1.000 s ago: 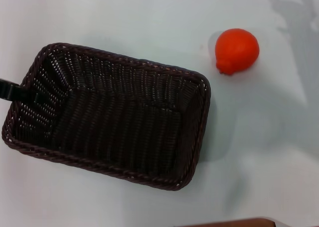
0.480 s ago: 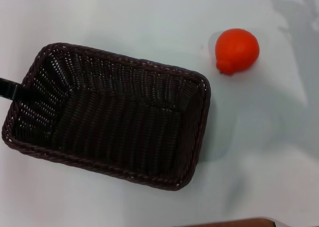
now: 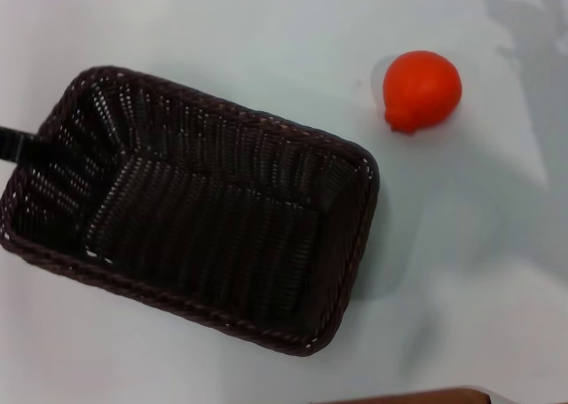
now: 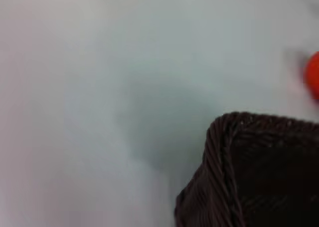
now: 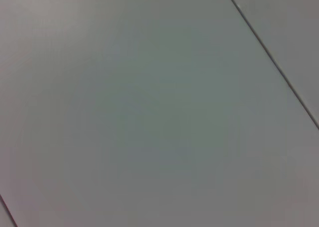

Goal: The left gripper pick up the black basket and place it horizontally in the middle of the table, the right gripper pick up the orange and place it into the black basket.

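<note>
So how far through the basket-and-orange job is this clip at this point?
Early. Nothing is finished. In hand: the left gripper is at the left end wall of the dark woven rectangular basket, which sits skewed on the pale white table, not yet horizontal. Left: squaring the basket in the middle, then the small round orange fruit, which lies on the table outside it, beyond its right end. The right gripper is out of view.

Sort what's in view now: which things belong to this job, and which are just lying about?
Job:
- dark woven rectangular basket, empty
- round orange fruit, on the table beyond the basket's right end
- pale white table
- slim black left gripper finger at the basket's left rim

Lying about:
- brown edge, unidentifiable
</note>
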